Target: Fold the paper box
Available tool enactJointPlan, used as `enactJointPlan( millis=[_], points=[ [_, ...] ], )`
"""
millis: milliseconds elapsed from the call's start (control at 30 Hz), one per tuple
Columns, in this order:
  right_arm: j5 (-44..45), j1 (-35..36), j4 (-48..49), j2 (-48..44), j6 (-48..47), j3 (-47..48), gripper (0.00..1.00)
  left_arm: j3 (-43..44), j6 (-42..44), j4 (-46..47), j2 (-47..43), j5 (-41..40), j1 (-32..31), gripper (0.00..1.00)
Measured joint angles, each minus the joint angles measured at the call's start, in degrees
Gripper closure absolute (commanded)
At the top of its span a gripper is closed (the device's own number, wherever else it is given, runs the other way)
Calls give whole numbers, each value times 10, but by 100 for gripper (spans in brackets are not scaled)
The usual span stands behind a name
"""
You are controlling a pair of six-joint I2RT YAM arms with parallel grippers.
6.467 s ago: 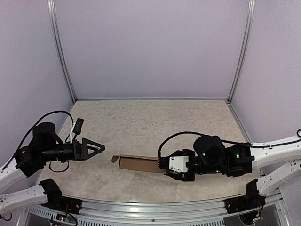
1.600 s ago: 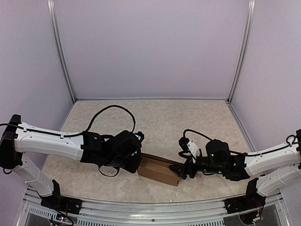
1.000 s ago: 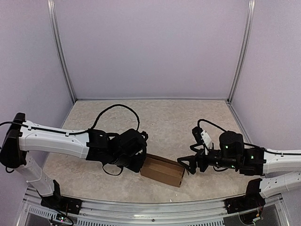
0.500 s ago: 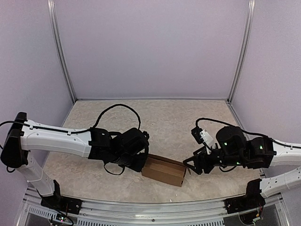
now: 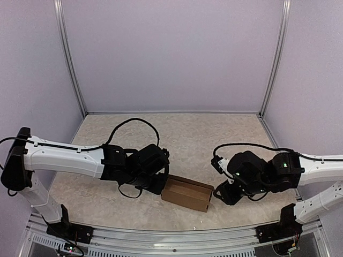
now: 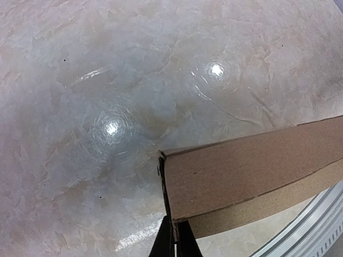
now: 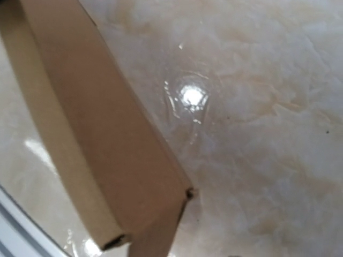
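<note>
Near six o'clock, my left gripper (image 6: 174,236) pinches the box (image 5: 186,195) tight. My right gripper (image 5: 217,194), how open I cannot tell, should next fold the three o'clock end.

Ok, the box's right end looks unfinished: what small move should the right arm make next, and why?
Probably nudge the right gripper in to tuck the flap. The left gripper pinches the box's other end, and this end shows a gap with the flap sticking out.
</note>
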Motion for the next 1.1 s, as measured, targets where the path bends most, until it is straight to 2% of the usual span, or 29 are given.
enactJointPlan(
  millis=[200,333,600,900,1100],
  points=[
    [6,2,0,25,16,1,71,0,-2,0,0,1,0,100],
    [6,3,16,34,23,1,84,0,-6,0,0,1,0,100],
    [11,3,38,50,27,1,99,0,-15,0,0,1,0,100],
    [50,2,49,68,35,7,100,0,-35,-4,0,-8,0,100],
    [84,2,78,112,40,28,100,0,-62,-25,-3,-32,4,100]
  ],
)
